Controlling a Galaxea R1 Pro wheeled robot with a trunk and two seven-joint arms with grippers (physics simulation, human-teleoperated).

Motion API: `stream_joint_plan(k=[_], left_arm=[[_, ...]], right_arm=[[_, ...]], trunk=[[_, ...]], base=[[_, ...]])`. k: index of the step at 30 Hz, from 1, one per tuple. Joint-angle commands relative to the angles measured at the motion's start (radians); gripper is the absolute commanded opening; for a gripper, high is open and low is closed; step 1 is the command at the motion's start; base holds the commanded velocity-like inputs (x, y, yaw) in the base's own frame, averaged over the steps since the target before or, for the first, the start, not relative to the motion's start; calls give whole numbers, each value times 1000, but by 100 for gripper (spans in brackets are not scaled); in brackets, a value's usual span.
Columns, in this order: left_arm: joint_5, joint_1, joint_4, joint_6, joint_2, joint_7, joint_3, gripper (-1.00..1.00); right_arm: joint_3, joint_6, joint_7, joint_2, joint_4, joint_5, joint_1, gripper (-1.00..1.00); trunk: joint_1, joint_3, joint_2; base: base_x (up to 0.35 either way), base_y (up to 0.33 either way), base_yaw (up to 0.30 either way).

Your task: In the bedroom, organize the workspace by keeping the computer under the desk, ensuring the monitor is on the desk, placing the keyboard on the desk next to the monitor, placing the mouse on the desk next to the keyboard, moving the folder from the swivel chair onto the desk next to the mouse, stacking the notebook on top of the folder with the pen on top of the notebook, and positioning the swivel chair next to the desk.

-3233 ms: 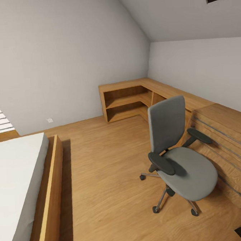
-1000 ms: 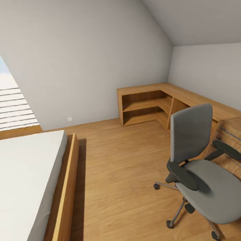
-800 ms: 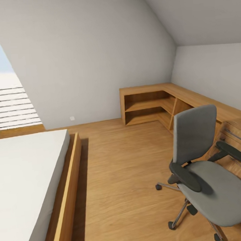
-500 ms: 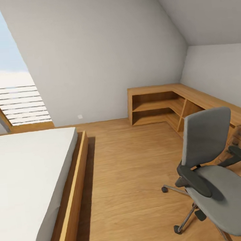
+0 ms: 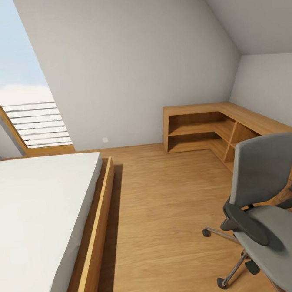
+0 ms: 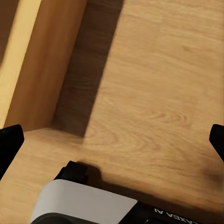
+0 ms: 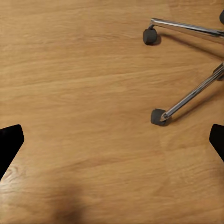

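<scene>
Swivel chair: the swivel chair (image 5: 268, 207) stands on the wood floor (image 5: 168, 214) at the head view's lower right, its grey seat bare as far as we can see, with no blue folder on the part in view.
Chair base: in the right wrist view two chrome legs (image 7: 186, 100) and black casters lie beyond the right gripper (image 7: 112, 140), apart from it.
Step in hand: we judge this a travelling step, the robot turning in the bedroom to find the black table and the chair's load.
Doing it well: we should hold both arms tucked low, keep the base well away from the chair's casters and the bed frame, and turn slowly until the table comes into view.
Right gripper fingers: spread wide apart at the picture's two edges, nothing between them.
Left gripper: the left gripper (image 6: 112, 140) points down at the floor beside the bed frame (image 6: 44, 65); its fingers are also wide apart and empty.
Around the chair: behind it a light-wood corner shelf (image 5: 206, 128) runs along the walls; well away across the floor is the bed (image 5: 38, 223), with a slanted window (image 5: 25, 102) beyond.
Hidden or cut off: the chair's right side and far armrest run off the frame, so part of the seat is probably unchecked.
</scene>
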Motion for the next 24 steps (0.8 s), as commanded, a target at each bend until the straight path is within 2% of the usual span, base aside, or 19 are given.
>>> stream_joint_plan(k=[1,5,13,24], left_arm=[[11,-1,-1,-7,1,7,-8,100],[10,-1,0,-7,1,6,-9,100],[2,-1,0,-8,0,4,-10,100],[-2,-1,0,-8,0,4,-10,100]], right_arm=[[9,0,-9,-1,-2,-1,0,100],[9,0,-8,-1,-1,-1,0,100],[8,0,-9,-3,-1,-1,0,100],[9,0,-8,-4,0,-1,-1,100]], trunk=[[0,-1,0],[0,-1,0],[0,-1,0],[0,-1,0]], base=[[0,0,16],[30,0,9],[229,0,2],[106,0,0]])
